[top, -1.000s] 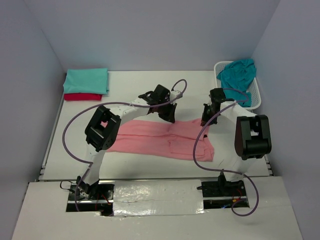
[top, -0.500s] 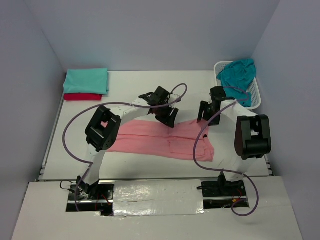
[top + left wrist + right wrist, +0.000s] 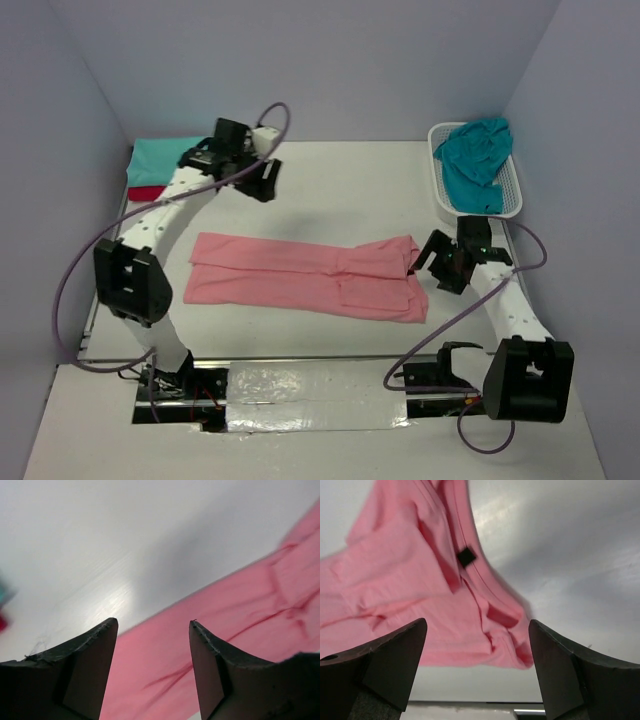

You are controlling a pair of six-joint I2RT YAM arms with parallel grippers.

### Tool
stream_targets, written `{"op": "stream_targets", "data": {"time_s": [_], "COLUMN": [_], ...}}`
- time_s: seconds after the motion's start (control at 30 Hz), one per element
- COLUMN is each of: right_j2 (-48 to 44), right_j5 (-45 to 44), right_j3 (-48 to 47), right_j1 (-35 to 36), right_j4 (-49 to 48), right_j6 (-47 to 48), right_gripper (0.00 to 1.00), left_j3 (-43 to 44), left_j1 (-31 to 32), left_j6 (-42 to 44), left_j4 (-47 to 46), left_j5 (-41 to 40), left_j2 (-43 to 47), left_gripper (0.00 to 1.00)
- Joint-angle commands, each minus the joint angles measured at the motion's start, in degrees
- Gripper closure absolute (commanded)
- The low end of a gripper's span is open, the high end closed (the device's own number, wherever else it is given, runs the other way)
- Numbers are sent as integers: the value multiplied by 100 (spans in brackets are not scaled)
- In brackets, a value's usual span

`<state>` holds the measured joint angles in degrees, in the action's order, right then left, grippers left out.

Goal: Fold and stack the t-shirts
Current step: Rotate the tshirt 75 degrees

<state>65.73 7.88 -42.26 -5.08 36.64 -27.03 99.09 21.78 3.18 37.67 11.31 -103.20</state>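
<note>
The salmon pink t-shirt point(image 3: 310, 278) lies on the table as a long band folded lengthwise, its right end bunched. My left gripper point(image 3: 264, 186) hangs open above the table behind the shirt's left half; in the left wrist view its gripper point(image 3: 152, 624) holds nothing, with the pink shirt point(image 3: 240, 625) below. My right gripper point(image 3: 433, 267) stands open just right of the shirt's bunched end; the right wrist view shows the gripper point(image 3: 477, 625) empty before the pink shirt point(image 3: 405, 580). A folded mint-teal t-shirt point(image 3: 172, 160) sits on the red t-shirt point(image 3: 148, 193) at the back left.
A white lattice basket point(image 3: 512, 198) at the back right holds the crumpled darker teal-blue t-shirt point(image 3: 476, 155). Purple cables loop from both arms. The table's side walls stand close on the left and right.
Both grippers opened and let go of the pink shirt's back edge. The left arm swung to the back left, the right arm drew back to the right.
</note>
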Motion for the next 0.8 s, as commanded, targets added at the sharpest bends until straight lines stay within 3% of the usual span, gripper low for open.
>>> {"op": "stream_targets", "data": {"time_s": [0.0, 0.17, 0.53, 0.7, 0.77], "right_j2": [-360, 36, 87, 264, 308], "right_j5": [363, 311, 627, 671, 636], "right_j3": [516, 701, 1659, 1659, 1634], "right_j1": [-45, -116, -116, -116, -116], "right_j4": [-70, 282, -86, -271, -324], "right_j6": [-452, -689, -1410, -1384, -1341], "right_gripper": [10, 16, 23, 44, 58], "left_j3": [-977, -1857, -2227, -2244, -2429], "left_j1": [-1007, -2491, -2688, -2688, -2688], "left_j6": [648, 824, 1106, 1158, 1185], "left_j4": [654, 303, -752, -770, -823], "left_j5": [-576, -666, -709, -762, -771], "left_j2": [414, 214, -385, -728, -693], "left_gripper": [29, 25, 21, 30, 42]}}
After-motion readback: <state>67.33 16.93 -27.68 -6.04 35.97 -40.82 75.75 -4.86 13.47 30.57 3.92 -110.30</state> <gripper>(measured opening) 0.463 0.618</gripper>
